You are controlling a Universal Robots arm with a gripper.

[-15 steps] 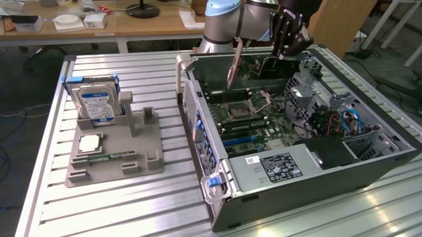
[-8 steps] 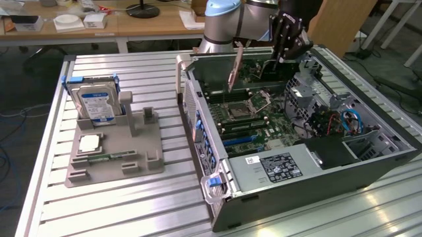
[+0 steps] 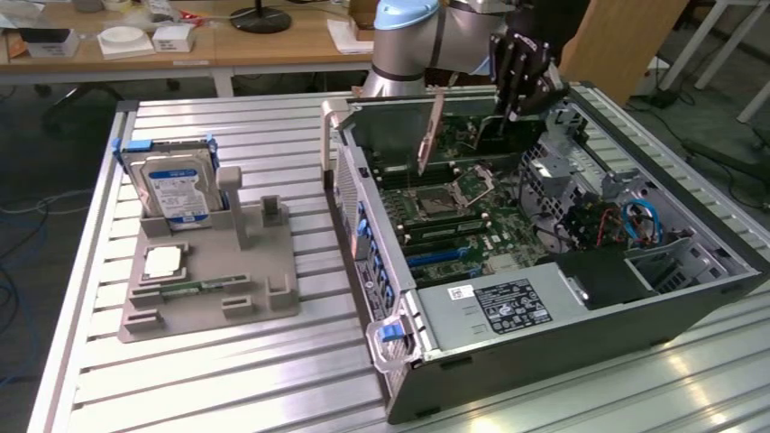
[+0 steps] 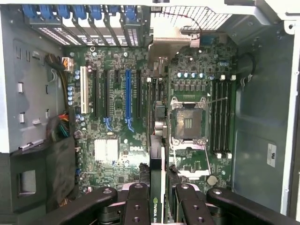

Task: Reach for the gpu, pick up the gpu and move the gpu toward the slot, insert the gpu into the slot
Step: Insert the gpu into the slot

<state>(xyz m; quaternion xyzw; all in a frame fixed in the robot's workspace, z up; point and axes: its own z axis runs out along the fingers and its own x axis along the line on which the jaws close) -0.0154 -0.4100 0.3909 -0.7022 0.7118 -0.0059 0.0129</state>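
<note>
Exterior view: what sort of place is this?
Looks like a robotics lab or workshop: a robot arm over an open computer case on a slatted metal table, with office desks behind.

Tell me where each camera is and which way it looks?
Exterior view: high beside the table, looks down at the open case and hard drive; the arm shows.
Wrist view: on the wrist, looks into the case at the board; the gripper shows, gripping the gpu.
Both share the case and board.
</note>
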